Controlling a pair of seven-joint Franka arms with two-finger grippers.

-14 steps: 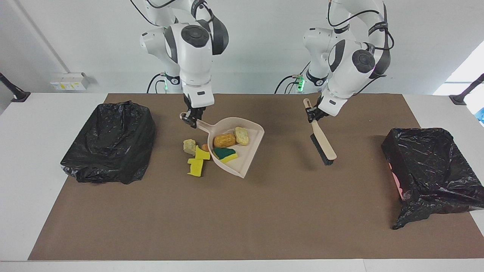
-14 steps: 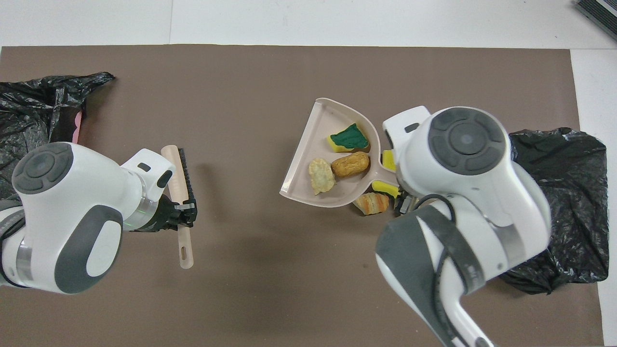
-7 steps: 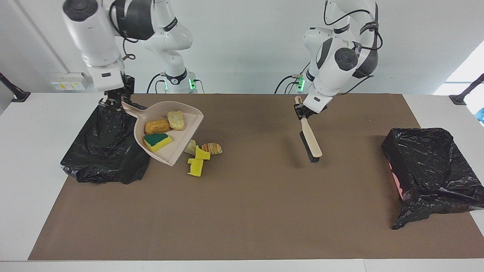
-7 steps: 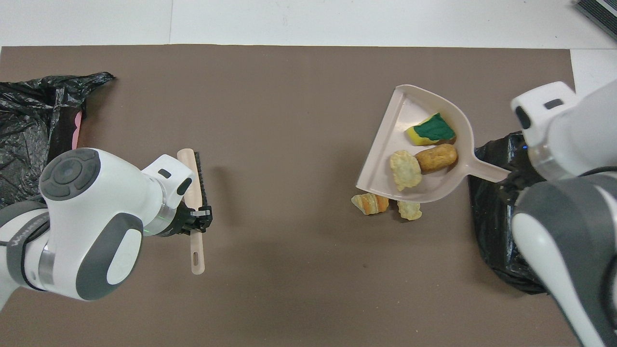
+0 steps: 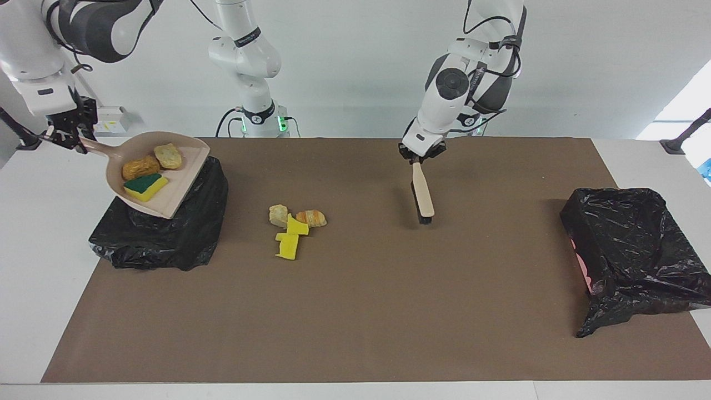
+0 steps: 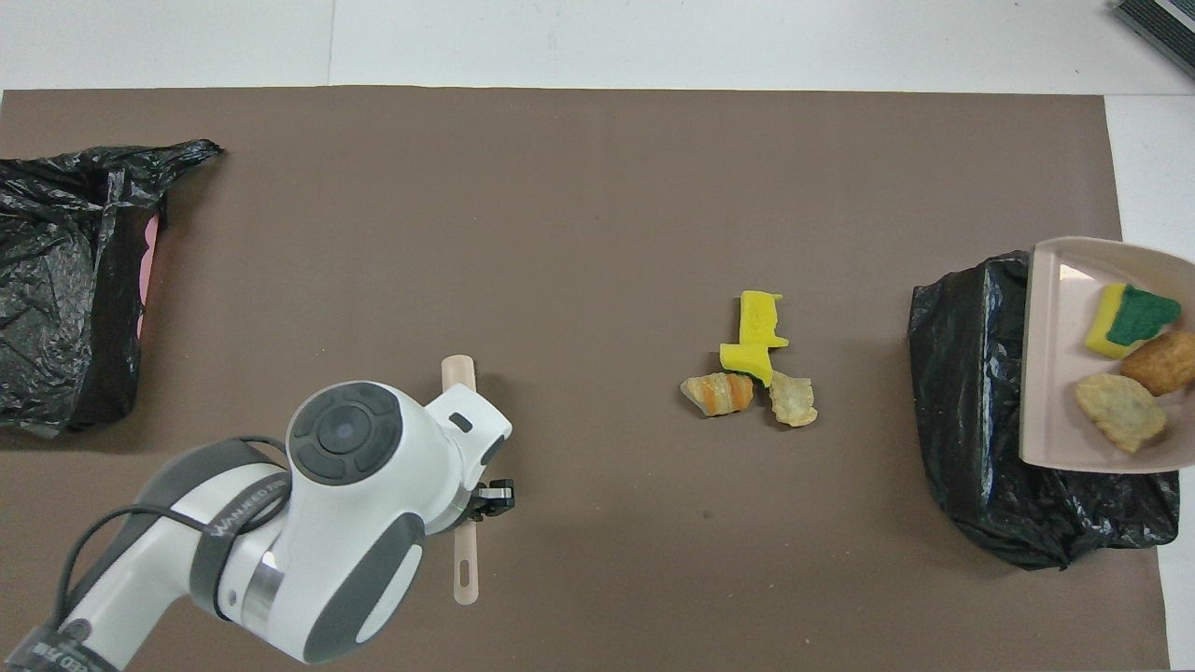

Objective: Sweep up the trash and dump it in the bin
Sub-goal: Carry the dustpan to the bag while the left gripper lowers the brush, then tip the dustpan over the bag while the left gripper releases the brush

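Facing view: right gripper [image 5: 71, 139] clamped on dustpan [image 5: 176, 191] handle, three scraps aboard, over bin [image 5: 189, 239]. Left gripper [image 5: 419, 157] clamped on brush [image 5: 424, 199]. Four trash [image 5: 294, 228] scraps on desk [image 5: 361, 311] mid-mat.

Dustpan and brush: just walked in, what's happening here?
The right gripper holds the dustpan over the bin at its end, carrying three scraps, not yet tipped. The left gripper holds the brush, bristles down above the mat. Four scraps lie unswept mid-table.
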